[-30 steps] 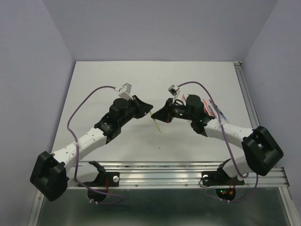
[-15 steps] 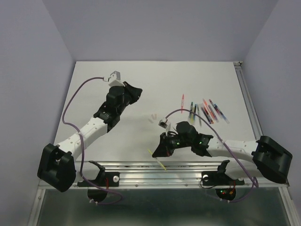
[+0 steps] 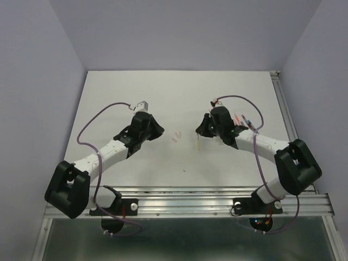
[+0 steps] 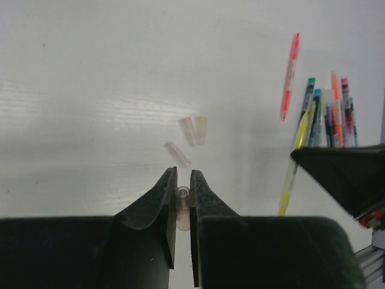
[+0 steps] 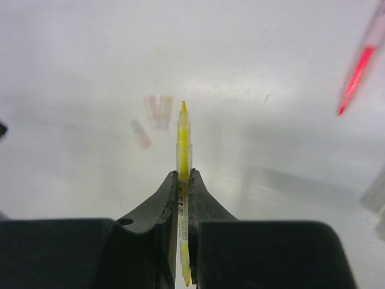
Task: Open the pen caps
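Observation:
My left gripper [image 4: 180, 176] is shut on a small translucent pen cap [image 4: 182, 203], low over the table; in the top view it [image 3: 160, 130] is left of centre. Two or three loose pen caps [image 4: 194, 130] lie just ahead of it [image 3: 175, 137]. My right gripper [image 5: 183, 176] is shut on a yellow pen [image 5: 183, 150] with its tip bare, pointing at the loose caps [image 5: 157, 111]. In the top view the right gripper [image 3: 200, 132] holds the yellow pen [image 3: 199, 143] right of the caps. Both grippers face each other across the caps.
Several coloured pens [image 4: 329, 114] lie side by side on the right of the table, partly hidden behind my right arm [image 3: 247, 122]. A red pen [image 4: 289, 75] lies apart from them [image 5: 357, 71]. An aluminium rail [image 3: 217, 197] runs along the front edge.
My right gripper, with the yellow pen, has moved from near the front rail back up to the table's middle right. My left gripper has come nearer and lower, beside the loose caps.

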`<move>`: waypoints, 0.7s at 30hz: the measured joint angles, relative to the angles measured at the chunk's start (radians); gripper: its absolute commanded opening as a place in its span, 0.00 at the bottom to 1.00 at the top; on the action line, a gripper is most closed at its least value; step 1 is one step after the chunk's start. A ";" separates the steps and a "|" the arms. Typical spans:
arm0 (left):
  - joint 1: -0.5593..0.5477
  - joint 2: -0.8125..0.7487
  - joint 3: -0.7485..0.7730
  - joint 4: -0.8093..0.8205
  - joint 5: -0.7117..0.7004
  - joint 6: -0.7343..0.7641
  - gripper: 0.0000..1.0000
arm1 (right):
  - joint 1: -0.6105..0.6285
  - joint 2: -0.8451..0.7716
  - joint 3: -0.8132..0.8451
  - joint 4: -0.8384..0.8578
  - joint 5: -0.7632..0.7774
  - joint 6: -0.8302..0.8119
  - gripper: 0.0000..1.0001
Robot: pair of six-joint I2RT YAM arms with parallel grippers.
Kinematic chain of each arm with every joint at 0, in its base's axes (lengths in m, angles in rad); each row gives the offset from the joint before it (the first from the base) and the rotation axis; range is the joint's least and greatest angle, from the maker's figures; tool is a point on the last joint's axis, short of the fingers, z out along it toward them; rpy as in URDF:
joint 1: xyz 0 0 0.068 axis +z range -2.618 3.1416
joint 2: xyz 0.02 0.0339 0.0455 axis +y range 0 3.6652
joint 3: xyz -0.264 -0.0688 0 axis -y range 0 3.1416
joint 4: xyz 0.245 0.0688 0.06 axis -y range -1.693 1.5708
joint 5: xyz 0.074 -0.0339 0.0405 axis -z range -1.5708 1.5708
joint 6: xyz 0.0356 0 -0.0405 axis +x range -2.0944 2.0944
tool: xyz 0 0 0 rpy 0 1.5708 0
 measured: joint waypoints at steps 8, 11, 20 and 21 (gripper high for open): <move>-0.036 0.119 -0.016 -0.065 -0.004 0.035 0.04 | -0.058 0.378 0.408 -0.123 0.271 -0.093 0.01; -0.042 0.177 -0.001 -0.085 -0.010 0.052 0.04 | -0.073 0.481 0.518 -0.179 0.335 -0.130 0.01; -0.063 0.321 0.119 -0.114 -0.028 0.084 0.08 | -0.138 0.594 0.629 -0.294 0.436 -0.182 0.01; -0.068 0.342 0.137 -0.115 -0.033 0.087 0.08 | -0.142 0.598 0.639 -0.305 0.441 -0.187 0.01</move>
